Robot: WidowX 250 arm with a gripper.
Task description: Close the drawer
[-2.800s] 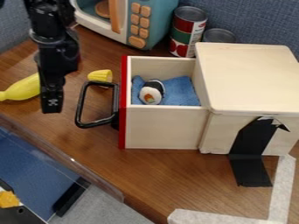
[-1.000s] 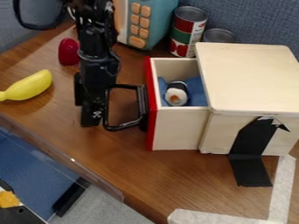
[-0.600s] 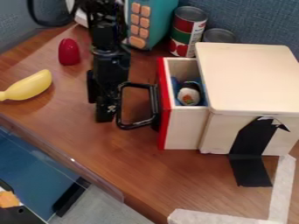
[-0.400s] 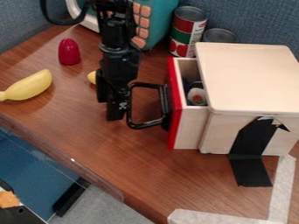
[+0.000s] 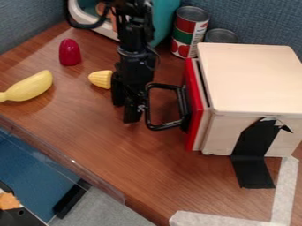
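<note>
The black gripper (image 5: 127, 114) hangs down at the left side of the drawer's black handle (image 5: 151, 106), against its outer bar. Behind the handle, the drawer's red front (image 5: 194, 106) stands close to the wooden box (image 5: 251, 79), with a narrow strip of pale drawer side between them. Only a thin dark slot shows at the drawer's top, and its contents are hidden.
A yellow corn piece (image 5: 101, 79) lies just left of the arm. Farther left are a red object (image 5: 69, 52) and a yellow banana (image 5: 29, 87). Cans (image 5: 190, 33) and a toy microwave (image 5: 88, 16) stand at the back.
The gripper has moved right along with the handle, and the drawer has slid from wide open to nearly inside the box. The sushi-like piece and blue cloth have gone out of sight.
</note>
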